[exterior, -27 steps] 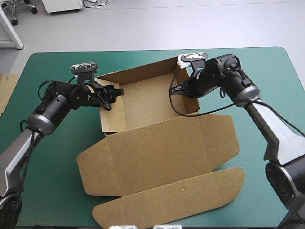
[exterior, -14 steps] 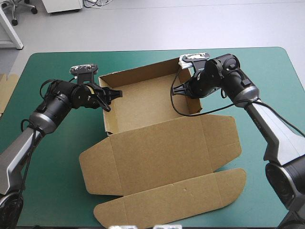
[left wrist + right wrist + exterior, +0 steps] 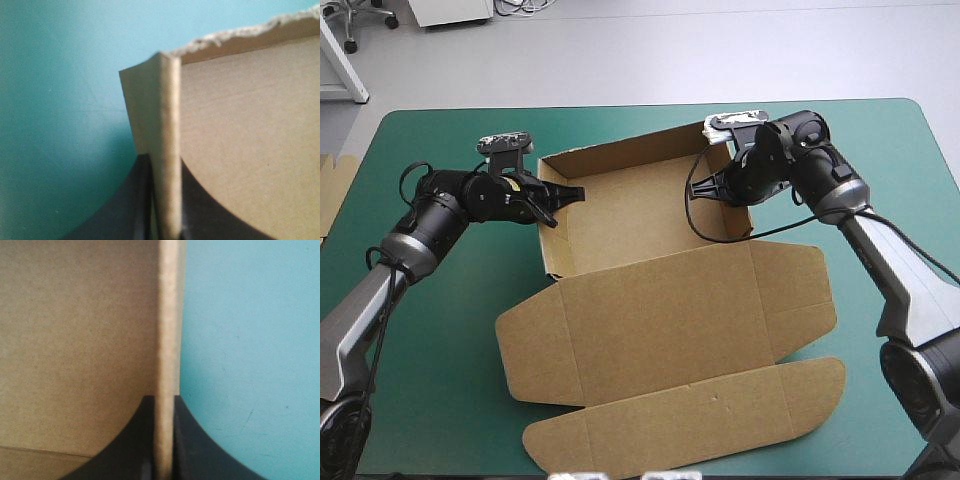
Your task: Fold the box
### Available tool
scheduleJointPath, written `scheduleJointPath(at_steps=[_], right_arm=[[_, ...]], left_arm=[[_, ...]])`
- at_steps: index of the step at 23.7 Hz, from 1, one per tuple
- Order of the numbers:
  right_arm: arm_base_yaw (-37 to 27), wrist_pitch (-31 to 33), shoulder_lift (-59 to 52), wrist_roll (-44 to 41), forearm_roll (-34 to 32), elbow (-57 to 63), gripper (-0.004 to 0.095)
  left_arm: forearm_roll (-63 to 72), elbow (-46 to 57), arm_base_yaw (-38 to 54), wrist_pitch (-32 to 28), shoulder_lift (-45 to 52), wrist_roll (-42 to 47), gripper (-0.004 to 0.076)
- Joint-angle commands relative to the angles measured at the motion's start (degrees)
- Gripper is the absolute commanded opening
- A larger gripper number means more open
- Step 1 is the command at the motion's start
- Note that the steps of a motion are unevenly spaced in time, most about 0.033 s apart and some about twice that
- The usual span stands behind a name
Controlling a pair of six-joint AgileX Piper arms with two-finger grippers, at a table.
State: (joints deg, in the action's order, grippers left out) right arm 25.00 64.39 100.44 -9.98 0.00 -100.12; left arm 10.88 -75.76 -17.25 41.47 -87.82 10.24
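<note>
Teal-green table cover fills most of the frame; brown box sits at centre, tray walls raised at upper centre, lid flat below; left gripper is clamped on the tray's left wall; right gripper is clamped on its right wall.

You see the brown box mid-table as an open tray: walls raised, lid flat toward the near edge.
</note>
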Motion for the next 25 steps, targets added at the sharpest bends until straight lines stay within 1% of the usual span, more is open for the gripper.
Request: scheduleJointPath(at_steps=[1,2,4,6,8,10,11,13,14,20,25], right_arm=[[0.3,-4.3,-2.8,-0.1,3.3,-2.0,-0.0011],[0.3,-4.3,-2.8,-0.4,3.4,-2.0,-0.0011],[0.4,-4.3,-2.8,-1.3,3.5,-2.0,-0.0007],[0.6,-3.6,-2.3,-2.6,2.5,-1.9,-0.0004],[2.7,-2.2,-1.1,-4.4,-0.5,-1.9,0.0004],[5.3,-2.2,0.1,-5.7,-2.7,-2.2,0.0004],[6.6,-2.1,0.7,-6.5,-4.0,-2.3,0.0004],[7.2,-1.7,1.1,-7.2,-4.6,-2.3,0.0004],[7.2,-1.3,1.2,-7.3,-4.6,-2.3,0.0004],[7.2,1.3,1.2,-7.3,-6.5,-2.3,0.0004],[6.8,1.7,1.2,-7.3,-6.9,-2.5,0.0003]], left_arm=[[3.0,-2.0,-1.1,-1.3,2.7,-0.9,-0.001],[-1.0,-2.0,-1.1,0.4,2.7,1.7,-0.001],[-5.4,-2.0,-1.1,1.2,2.7,5.7,-0.001],[-6.6,-2.7,-1.1,1.2,2.6,6.5,-0.001],[-7.1,-4.9,-1.1,1.3,1.8,6.5,-0.001],[-8.7,-8.9,-1.1,4.2,0.0,6.5,-0.001],[-10.4,-11.6,-1.1,7.4,-1.3,6.5,-0.001],[-12.7,-15.5,-1.1,11.2,-3.8,6.5,-0.001],[-12.9,-16.2,-1.1,11.8,-4.2,6.4,-0.001],[-12.9,-17.5,-1.1,13.4,-6.7,4.5,-0.001],[-13.9,-17.5,-1.8,14.6,-7.5,4.3,-0.001]])
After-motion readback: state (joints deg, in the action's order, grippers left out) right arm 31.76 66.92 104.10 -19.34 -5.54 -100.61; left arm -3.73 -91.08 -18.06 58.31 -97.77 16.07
